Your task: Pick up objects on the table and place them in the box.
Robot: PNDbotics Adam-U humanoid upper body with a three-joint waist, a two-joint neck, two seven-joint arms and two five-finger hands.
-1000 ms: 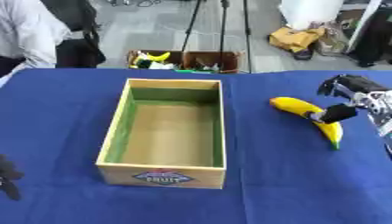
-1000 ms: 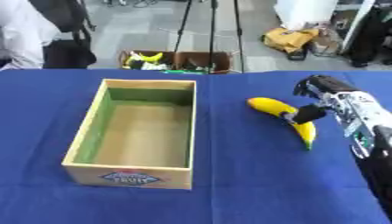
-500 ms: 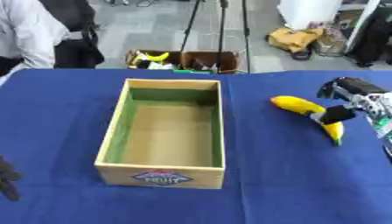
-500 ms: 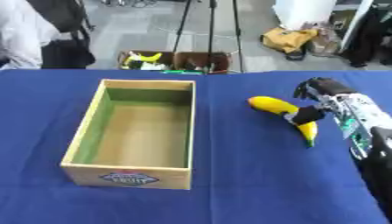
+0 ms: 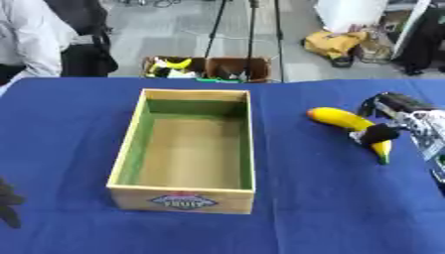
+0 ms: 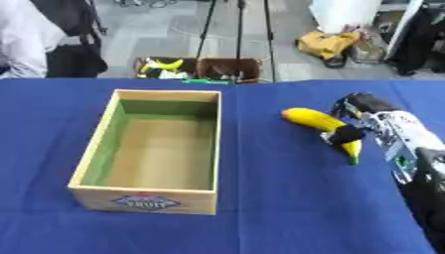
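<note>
One of our hands, the left hand (image 5: 9, 208), showed only as a dark sliver at the lower left edge, and we could not tell its state. Next sat the box (image 5: 132, 144), empty, awaiting objects. Rightmost, the banana (image 6: 317, 123) lay on the blue table (image 6: 260, 198), our right hand (image 6: 356, 119) curled around it to lift; compared with a moment earlier, little had shifted.

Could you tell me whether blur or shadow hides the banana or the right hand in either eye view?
Left eye view: soft all over, yet the banana reads clearly, with the right hand curled round it. Right eye view: equally soft, lighting even, no glare on the cloth; the box casts only a faint shadow inside.
</note>
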